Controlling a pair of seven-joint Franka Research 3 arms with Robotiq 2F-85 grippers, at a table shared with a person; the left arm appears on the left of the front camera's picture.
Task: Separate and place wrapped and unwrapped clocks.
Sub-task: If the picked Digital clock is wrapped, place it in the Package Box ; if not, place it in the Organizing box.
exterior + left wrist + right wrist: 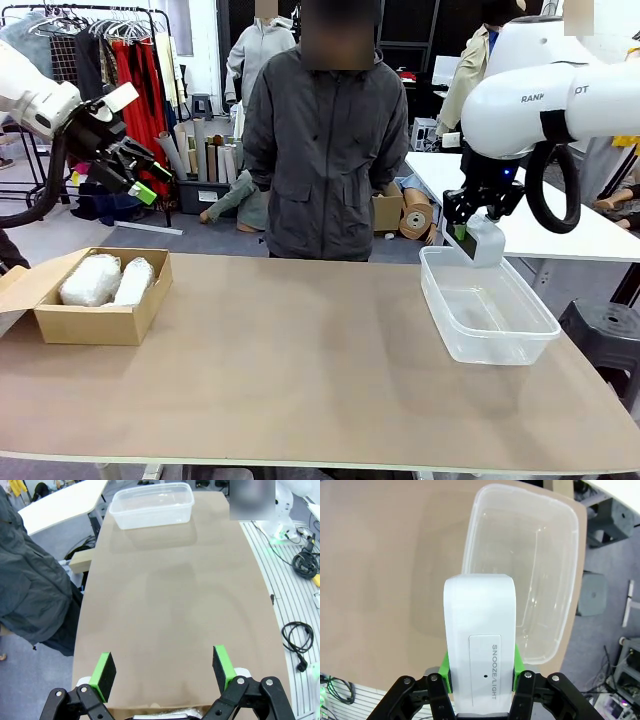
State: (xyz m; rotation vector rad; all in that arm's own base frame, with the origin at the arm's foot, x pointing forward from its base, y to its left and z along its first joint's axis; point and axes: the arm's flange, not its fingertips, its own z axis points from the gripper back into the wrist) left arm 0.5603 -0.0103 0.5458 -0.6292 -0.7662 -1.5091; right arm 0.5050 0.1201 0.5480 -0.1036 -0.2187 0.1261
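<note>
Two wrapped clocks, a larger bundle (90, 280) and a slimmer one (134, 281) in crinkly white plastic, lie side by side in the brown cardboard box (95, 324) at the table's left end. My left gripper (135, 172) hangs high above and behind that box, its green pads (105, 670) spread wide with nothing between them. The unwrapped clock (479, 640), white with a SNOOZE/LIGHT bar, stands upright in my right gripper (481, 667), which is shut on it. In the front view this clock (485, 240) hovers over the far end of the clear tub (500, 350).
A person in a dark grey jacket (320, 150) stands at the far side, hands out of sight. The tub (572, 565) holds nothing. A white table (560, 225) and a black stool (605, 335) stand to the right. Cables (300, 560) lie on the floor.
</note>
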